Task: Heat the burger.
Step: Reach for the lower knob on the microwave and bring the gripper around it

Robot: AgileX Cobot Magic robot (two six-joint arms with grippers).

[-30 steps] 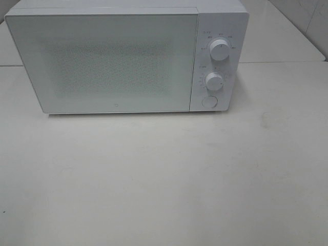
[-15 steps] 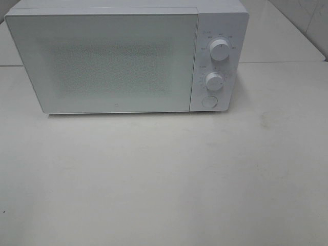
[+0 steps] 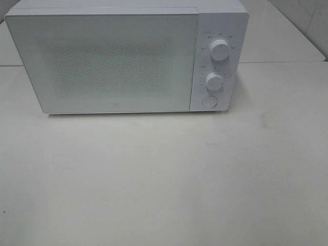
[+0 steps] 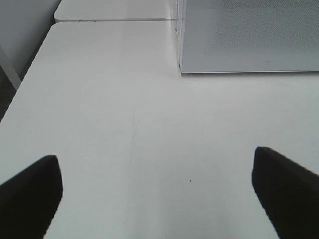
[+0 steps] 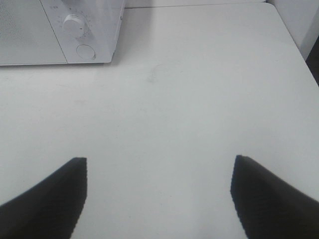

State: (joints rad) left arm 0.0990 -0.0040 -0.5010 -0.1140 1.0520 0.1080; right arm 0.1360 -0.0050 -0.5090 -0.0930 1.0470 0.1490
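— Progress on heating the burger?

— Hard to call. The microwave (image 3: 118,61) stands on the table (image 3: 164,179) with its door (image 3: 102,64) closed, and no burger shows in any view.

— Could it be inside?

— Perhaps. Nothing shows through the door's speckled window, so I cannot tell. If it is in there, loading is done and only the controls are left: top knob (image 3: 219,49), lower knob (image 3: 214,81) and button (image 3: 209,101). If it isn't, I'd judge that every step is yet to do.

— And the grippers?

— The left gripper (image 4: 154,162) has its jaws spread wide with nothing between them, over bare table near the door's left corner. The right gripper (image 5: 159,163) is also spread and empty, on the control side and well short of the button.

— So where is the burger relative to them?

— I can't place it. Neither gripper holds it, and it isn't on the stretch of table either wrist camera sees.
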